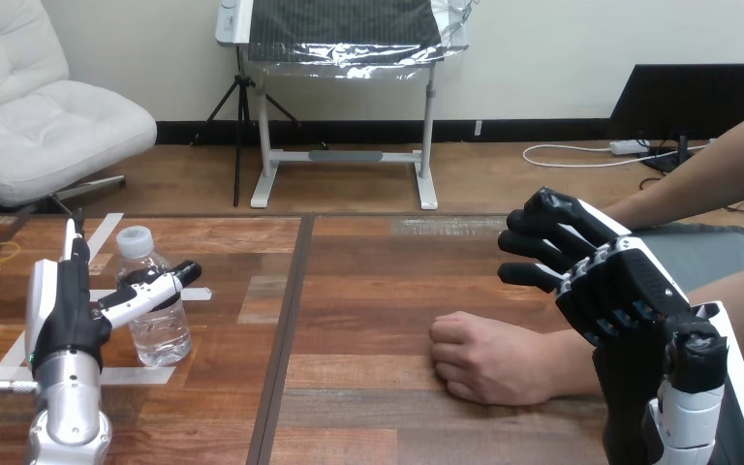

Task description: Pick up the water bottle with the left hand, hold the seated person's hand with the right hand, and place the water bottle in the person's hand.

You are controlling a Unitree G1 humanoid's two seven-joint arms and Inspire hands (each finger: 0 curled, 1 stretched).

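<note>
The thumb of the left robot hand (63, 315) lies across the water bottle (162, 334) in the lower left of the frame and covers a band of its middle; whether thumb and bottle touch cannot be told. In the lower right, the person's wrist (567, 366) runs behind the right robot hand (620, 286), so contact there is unclear. The person's hand (489, 356) is a fist, fingertips tucked under. The left forearm (68, 426) and right forearm (690, 417) run off the bottom edge.

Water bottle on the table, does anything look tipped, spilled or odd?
Nothing stands out. The water bottle stands upright and capped on the table, with no spill around it. The person's hand rests fisted nearby.
</note>
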